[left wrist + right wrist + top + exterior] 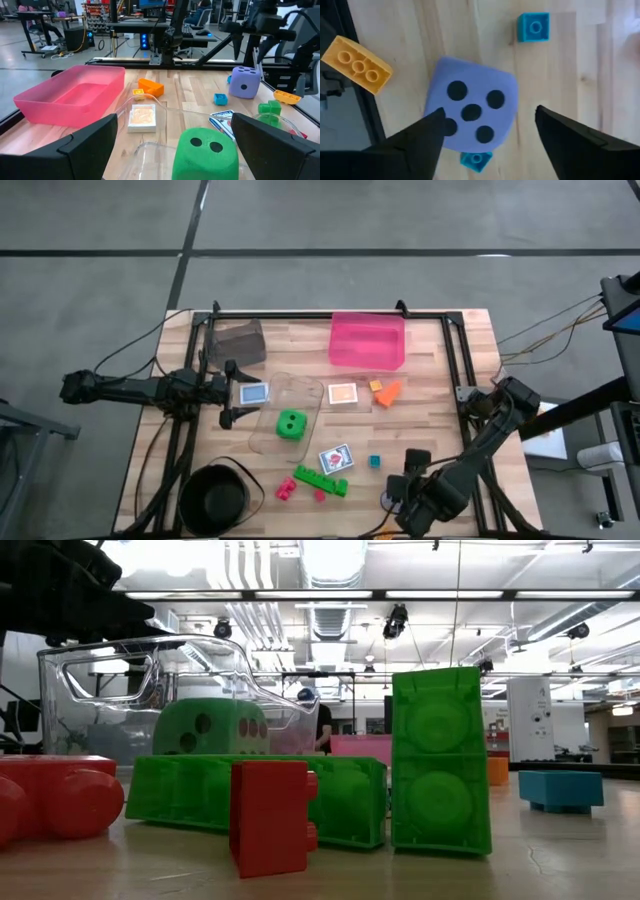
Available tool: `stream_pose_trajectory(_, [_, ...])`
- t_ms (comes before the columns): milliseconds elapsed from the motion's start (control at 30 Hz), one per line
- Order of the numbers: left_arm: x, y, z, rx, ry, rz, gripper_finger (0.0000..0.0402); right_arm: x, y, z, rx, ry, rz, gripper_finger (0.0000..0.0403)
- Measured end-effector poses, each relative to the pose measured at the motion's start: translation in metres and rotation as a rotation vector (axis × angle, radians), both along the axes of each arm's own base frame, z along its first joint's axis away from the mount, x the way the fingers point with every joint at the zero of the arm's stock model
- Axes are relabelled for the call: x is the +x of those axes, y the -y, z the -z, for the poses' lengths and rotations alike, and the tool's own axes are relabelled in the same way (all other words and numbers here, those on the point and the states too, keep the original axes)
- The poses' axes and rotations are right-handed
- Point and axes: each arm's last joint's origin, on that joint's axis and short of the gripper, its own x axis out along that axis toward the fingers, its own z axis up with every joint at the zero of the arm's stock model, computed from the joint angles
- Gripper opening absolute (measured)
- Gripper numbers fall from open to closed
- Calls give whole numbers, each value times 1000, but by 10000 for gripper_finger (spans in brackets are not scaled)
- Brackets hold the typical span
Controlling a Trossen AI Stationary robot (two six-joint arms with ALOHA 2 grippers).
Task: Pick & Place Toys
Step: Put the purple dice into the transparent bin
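Purple die (470, 112) seen resting on worktop (560, 70) beneath right claw (487, 135), fingers apart; judged light, soft; flat opposite faces suggested for grip. Left claw (175, 135) spread, near green die (204, 154).

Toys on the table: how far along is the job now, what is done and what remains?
Done: only the green die seems to lie in the clear bin; the pink bin looks empty. In hand: nothing is held. The right gripper stands open above the purple die on the table, and the left gripper waits open beside the clear bin. Left: that die, the cards and the loose bricks.
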Motion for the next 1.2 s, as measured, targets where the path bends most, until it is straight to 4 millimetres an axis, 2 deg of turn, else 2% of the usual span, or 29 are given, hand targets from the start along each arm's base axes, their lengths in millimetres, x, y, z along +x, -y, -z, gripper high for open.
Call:
stream_pose_trajectory(133, [0, 0, 0, 1, 0, 0, 392, 8, -11, 2, 36, -19, 27, 341])
stream_pose_trajectory(333, [0, 0, 0, 11, -4, 1, 392, 25, -31, 17, 37, -61, 37, 346])
stream_pose_trajectory(600, [0, 0, 1, 20, -8, -10, 392, 31, -38, 50, -241, -307, 50, 346])
stream_pose_trajectory(700, [0, 0, 1, 32, -9, -8, 392, 34, -43, 57, -244, -308, -9, 343])
stream_pose_trajectory(833, [0, -1, 1, 36, -16, -12, 392, 35, -44, 62, -264, -313, -29, 300])
stream_pose_trajectory(1000, [0, -1, 2, 39, -19, -15, 392, 33, -43, 51, -239, -289, -37, 195])
stream_pose_trajectory(1067, [0, -1, 2, 40, -19, -16, 392, 33, -42, 47, -230, -276, -37, 164])
stream_pose_trajectory(1200, [0, -1, 2, 40, -19, -15, 392, 32, -41, 39, -207, -257, -49, 152])
